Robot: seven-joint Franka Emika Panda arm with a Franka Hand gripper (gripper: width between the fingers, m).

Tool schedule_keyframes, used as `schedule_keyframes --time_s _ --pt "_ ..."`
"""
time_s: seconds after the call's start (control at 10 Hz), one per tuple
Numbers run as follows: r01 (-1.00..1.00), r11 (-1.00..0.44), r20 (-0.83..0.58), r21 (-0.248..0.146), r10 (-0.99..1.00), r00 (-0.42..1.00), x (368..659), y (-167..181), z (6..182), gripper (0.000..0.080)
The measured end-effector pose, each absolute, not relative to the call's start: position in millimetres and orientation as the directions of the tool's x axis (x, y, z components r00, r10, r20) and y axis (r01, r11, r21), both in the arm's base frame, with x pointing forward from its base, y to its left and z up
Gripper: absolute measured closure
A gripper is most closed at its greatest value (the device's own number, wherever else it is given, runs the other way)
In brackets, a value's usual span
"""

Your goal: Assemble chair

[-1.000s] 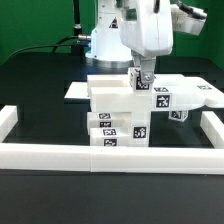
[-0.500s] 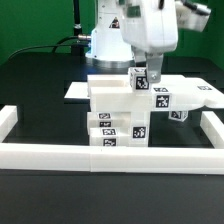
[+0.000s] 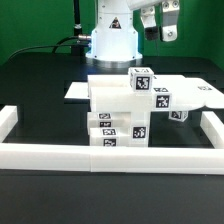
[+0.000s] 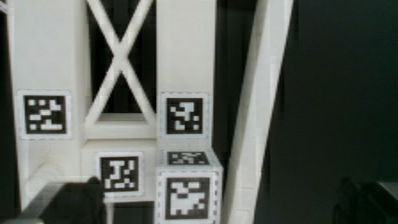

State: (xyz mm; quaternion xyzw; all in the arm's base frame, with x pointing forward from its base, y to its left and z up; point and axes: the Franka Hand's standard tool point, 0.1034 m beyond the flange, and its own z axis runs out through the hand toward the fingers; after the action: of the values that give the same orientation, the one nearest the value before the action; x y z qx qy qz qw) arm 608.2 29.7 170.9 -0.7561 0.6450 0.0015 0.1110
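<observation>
Having let go of the small tagged block point(image 3: 141, 80) atop the partly built chair point(image 3: 118, 112) against the border rail point(image 3: 110, 155), the gripper point(image 3: 160, 25) has risen clear, open and empty, so that part looks placed.

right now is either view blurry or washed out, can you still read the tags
Exterior view: sharp and evenly lit, tags on the chair are crisp, though its white faces look slightly blown out. Wrist view: soft and dim, tags still legible, right side falls into darkness.
</observation>
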Motion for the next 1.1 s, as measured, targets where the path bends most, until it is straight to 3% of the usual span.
schedule_keyframes --time_s 0.3,0.5,1.1 --pt "-0.972 -0.164 -0.141 -0.168 -0.972 0.188 607.8 30.8 171.5 0.0151" --pt "-0.890 -0.409 -0.096 -0.200 -0.896 0.434 592.6 51.1 188.6 0.0151" --pt "-0.803 -0.556 -0.043 -0.214 -0.816 0.576 583.1 61.3 187.6 0.0151"
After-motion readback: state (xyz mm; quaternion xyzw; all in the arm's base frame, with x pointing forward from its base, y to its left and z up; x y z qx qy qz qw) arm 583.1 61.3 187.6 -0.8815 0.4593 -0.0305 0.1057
